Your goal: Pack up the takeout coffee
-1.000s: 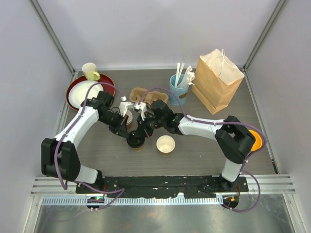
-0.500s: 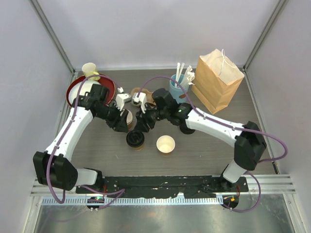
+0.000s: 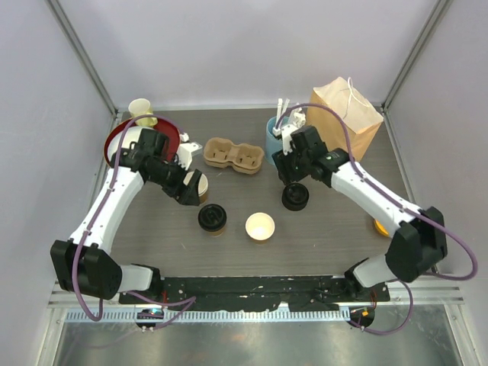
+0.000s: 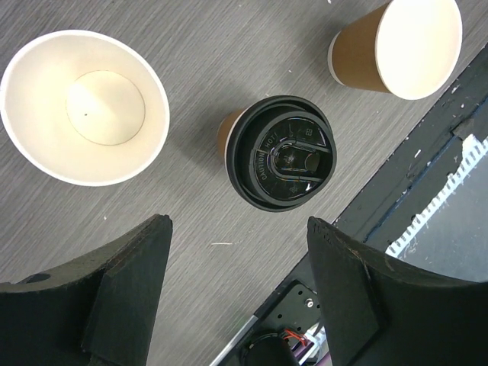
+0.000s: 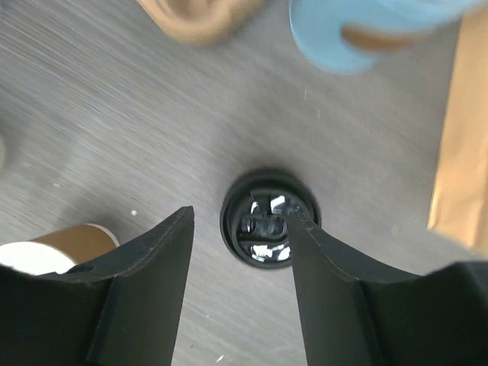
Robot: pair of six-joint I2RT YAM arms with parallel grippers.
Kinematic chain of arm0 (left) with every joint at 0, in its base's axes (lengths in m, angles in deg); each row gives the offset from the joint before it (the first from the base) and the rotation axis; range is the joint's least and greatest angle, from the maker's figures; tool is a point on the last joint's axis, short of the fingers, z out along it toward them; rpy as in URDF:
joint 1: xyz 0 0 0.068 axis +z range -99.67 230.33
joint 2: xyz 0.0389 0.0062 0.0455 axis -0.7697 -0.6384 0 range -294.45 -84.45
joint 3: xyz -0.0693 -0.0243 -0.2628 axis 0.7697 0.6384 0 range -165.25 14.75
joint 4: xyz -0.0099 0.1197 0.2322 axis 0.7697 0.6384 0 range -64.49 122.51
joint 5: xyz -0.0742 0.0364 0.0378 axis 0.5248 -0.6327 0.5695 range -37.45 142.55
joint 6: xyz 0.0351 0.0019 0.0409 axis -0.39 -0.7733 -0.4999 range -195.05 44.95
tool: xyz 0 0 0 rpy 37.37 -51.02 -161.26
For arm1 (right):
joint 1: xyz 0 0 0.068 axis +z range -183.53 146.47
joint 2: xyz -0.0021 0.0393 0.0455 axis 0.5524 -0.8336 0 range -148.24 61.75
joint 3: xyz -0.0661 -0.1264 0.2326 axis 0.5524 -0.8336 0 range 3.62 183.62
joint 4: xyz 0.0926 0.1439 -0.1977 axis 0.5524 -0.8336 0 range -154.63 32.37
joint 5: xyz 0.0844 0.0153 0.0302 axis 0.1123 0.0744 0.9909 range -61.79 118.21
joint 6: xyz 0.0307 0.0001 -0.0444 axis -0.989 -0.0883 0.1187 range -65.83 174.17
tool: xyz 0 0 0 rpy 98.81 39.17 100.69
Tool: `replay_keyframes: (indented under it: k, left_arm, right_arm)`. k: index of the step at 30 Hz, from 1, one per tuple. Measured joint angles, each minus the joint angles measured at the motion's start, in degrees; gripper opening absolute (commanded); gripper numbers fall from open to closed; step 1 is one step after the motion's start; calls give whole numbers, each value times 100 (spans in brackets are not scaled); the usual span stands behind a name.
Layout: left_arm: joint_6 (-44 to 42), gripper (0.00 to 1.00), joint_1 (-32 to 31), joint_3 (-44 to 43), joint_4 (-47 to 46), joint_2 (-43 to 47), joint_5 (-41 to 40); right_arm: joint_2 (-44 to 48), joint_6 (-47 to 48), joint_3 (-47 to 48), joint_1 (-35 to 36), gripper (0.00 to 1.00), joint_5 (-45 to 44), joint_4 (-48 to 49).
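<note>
Though blurred and partly hidden by a finger of the spread right gripper (image 5: 240, 217), reads as a loose black coffee (image 5: 261, 227) lid, lying on the counter (image 3: 328, 229) near the blue cup (image 5: 343, 38). Sharper below the spread left gripper (image 4: 236, 225): the takeout coffee (image 4: 282, 158), tan, black sip lid.

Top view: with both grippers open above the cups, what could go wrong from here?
The lidded cup stands close between two lidless cups; the left gripper, on descent, could clip or grab one instead. In the right wrist view the other black lid lies under one finger of the right gripper, off-centre, so closing may push or tip it.
</note>
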Motion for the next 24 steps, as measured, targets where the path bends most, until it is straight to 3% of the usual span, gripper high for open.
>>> replay_keyframes:
  k: [5, 10, 24]
  left_arm:
    - [4, 76, 0, 0, -7, -4, -46]
    - [4, 76, 0, 0, -22, -50, -44]
    - [0, 76, 0, -22, -20, -125, -39]
  right_arm:
    - [-566, -654, -511, 83, 57, -748, -212]
    - [-636, -929, -820, 227, 54, -866, -164]
    - [-1139, -1008, -828, 313, 17, -909, 87]
